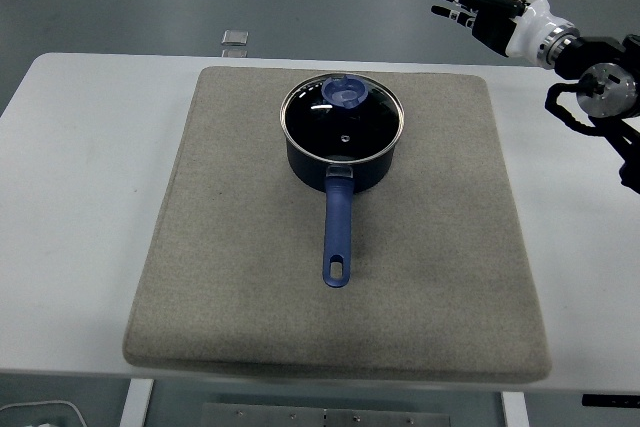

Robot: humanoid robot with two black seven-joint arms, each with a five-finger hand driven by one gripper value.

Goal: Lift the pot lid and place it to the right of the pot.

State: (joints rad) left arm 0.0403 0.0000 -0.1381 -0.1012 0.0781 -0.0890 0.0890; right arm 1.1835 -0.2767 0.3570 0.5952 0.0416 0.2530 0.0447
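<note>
One glass pot lid [343,117] with blue knob atop dark pot [340,169], right robot hand [487,7] spread, empty

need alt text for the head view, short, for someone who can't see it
A dark blue saucepan with its glass lid on sits on a grey mat on a white table, long handle pointing toward the camera. The robot's right hand hovers open at upper right, well away from the pot.

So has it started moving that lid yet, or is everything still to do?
Nothing looks done: the glass lid sits closed on the blue pot. The right hand hovers open above the table's far right corner, well away from the lid's knob. Reaching, gripping, lifting and setting it on the mat right of the pot remain.
</note>
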